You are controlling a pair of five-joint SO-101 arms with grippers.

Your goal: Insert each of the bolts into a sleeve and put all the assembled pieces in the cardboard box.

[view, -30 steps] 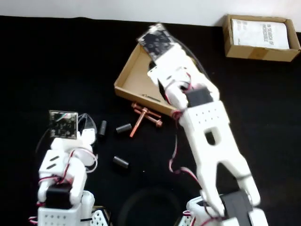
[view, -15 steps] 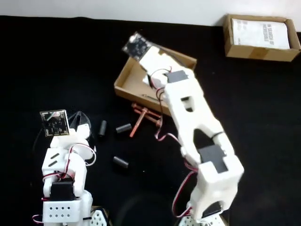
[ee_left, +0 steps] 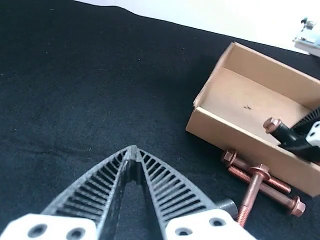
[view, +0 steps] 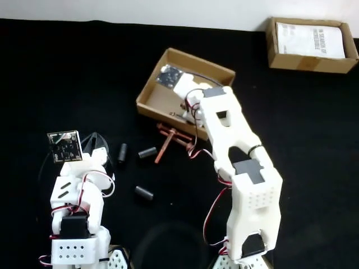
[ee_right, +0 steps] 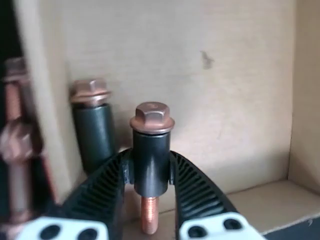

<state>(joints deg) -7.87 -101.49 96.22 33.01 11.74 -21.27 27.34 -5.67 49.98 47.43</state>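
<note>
My R gripper [ee_right: 148,165] is pinching a bolt+sleeve combo [ee_right: 151,120] inside the cardboard box [ee_right: 225,75]. There's a 2nd combo [ee_right: 92,130] just beside it by the box wall, loose bolts [ee_left: 257,187] on the table [view: 67,67] right outside that wall, and my L gripper [ee_left: 132,150] is pressed shut. Vs 1 s ago the R arm dropped lower into the box. Count: 2 combos, 3 loose bolts, 3 bare sleeves [view: 147,152].

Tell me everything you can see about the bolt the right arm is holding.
The assembled piece is a copper-coloured bolt with a flanged hex head, pushed through a smooth black sleeve; its threaded tip pokes out the far end. The right end effector clamps the sleeve from both sides, inside the cardboard box. A second sleeved bolt sits beside it, not touching.
</note>
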